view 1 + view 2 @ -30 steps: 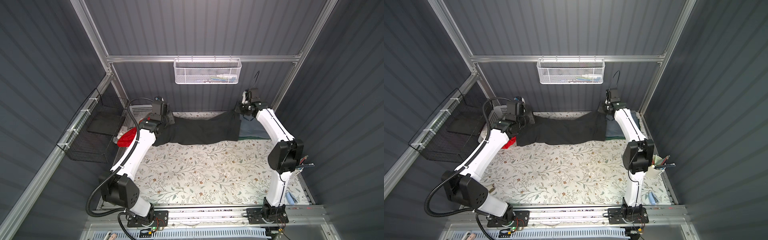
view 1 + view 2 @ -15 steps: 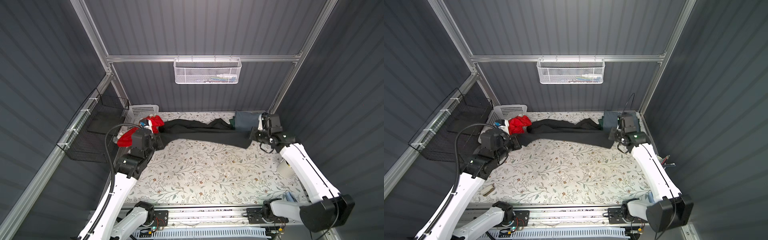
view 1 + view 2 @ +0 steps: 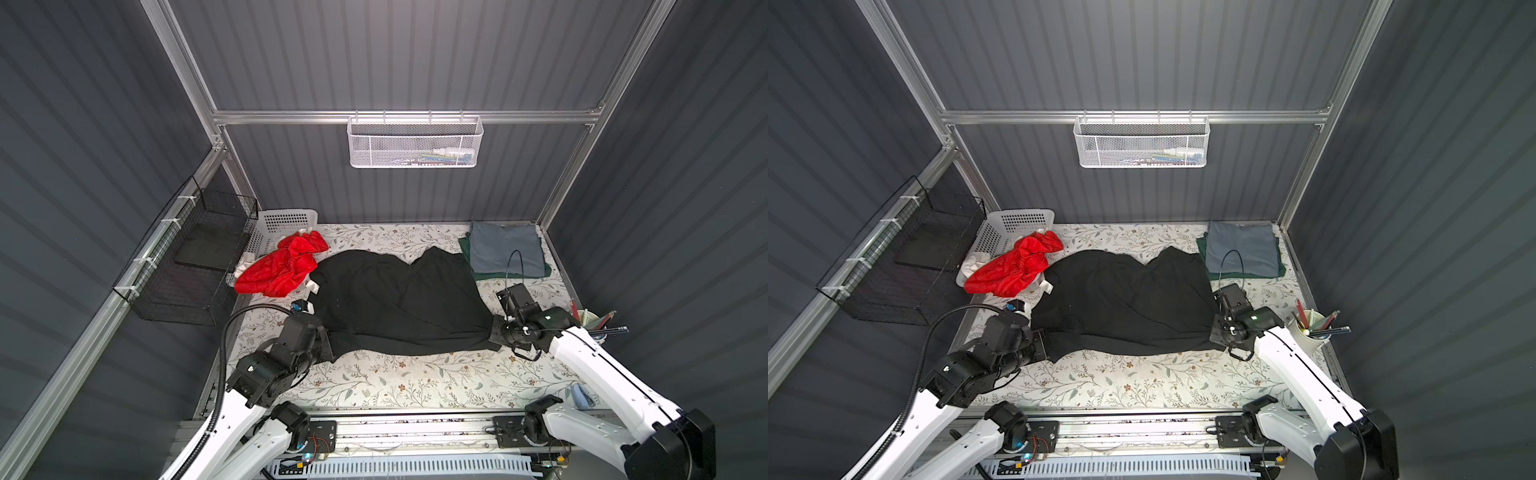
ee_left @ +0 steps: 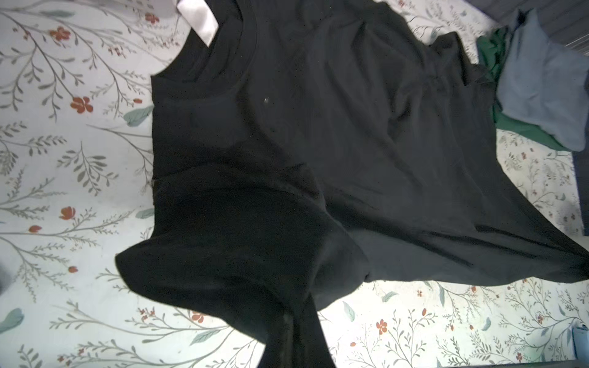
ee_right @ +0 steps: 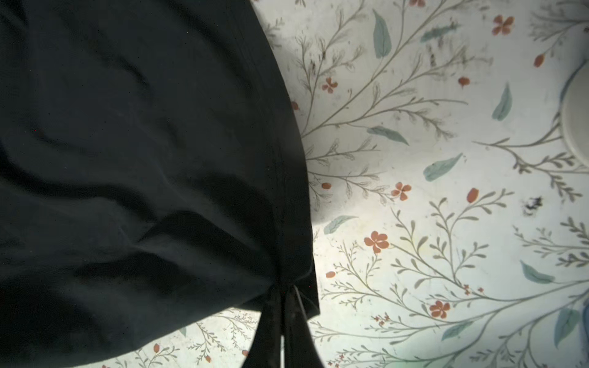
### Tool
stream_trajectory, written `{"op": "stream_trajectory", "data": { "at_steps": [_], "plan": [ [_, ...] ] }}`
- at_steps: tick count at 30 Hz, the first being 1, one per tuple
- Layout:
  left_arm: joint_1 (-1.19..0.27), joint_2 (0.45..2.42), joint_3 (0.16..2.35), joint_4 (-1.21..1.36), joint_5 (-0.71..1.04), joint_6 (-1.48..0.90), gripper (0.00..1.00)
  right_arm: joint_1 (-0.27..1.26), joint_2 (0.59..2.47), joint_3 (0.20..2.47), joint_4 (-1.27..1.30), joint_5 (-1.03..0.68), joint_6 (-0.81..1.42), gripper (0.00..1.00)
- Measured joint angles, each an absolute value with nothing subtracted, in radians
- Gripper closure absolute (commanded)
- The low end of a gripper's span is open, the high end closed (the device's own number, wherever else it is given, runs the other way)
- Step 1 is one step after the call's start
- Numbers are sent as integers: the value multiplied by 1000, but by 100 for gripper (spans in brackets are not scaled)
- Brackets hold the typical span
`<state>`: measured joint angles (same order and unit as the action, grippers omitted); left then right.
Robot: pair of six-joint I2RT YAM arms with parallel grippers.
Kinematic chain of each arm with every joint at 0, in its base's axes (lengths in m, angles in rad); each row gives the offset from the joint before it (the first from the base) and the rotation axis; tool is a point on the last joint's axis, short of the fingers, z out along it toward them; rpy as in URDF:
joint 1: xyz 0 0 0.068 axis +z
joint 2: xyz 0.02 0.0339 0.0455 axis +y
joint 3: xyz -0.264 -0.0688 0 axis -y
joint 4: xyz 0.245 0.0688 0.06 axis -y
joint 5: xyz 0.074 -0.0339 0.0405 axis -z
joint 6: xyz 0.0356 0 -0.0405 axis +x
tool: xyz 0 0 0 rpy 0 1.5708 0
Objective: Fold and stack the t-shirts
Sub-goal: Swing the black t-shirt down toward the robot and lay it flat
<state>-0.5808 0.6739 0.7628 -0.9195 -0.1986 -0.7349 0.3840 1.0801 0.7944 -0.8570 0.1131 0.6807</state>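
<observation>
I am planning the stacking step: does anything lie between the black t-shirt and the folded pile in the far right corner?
Nothing visible does. The black t-shirt lies spread right beside the pile, the slate blue-grey t-shirt on the dark green t-shirt. The red t-shirt lies on the opposite side.

The large t-shirt (image 3: 399,303) lies on the table (image 3: 415,382) between my left pincer (image 3: 330,349) and right pincer (image 3: 494,338). Behind-left, another t-shirt (image 3: 282,266) overhangs the basket (image 3: 286,222); behind-right, the upper t-shirt (image 3: 505,249) rests on the lower t-shirt (image 3: 515,275).
</observation>
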Motion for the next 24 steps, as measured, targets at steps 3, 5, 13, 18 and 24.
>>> {"op": "stream_trajectory", "data": {
  "at_steps": [3, 5, 13, 18, 24],
  "plan": [
    [-600, 656, 753, -973, -212, -797, 64, 418, 1093, 778, -862, 113, 723, 100],
    [-603, 602, 759, -1011, -232, -831, 34, 439, 1079, 753, -865, 112, 757, 89],
    [-604, 654, 845, -1035, -313, -828, 10, 447, 1087, 729, -896, 128, 825, 26],
    [-604, 840, 849, -867, -367, -769, 6, 440, 1229, 895, -852, 116, 764, 12],
    [-580, 1063, 891, -607, -380, -686, 6, 359, 1429, 1068, -671, -3, 678, 12]
  ]
}}
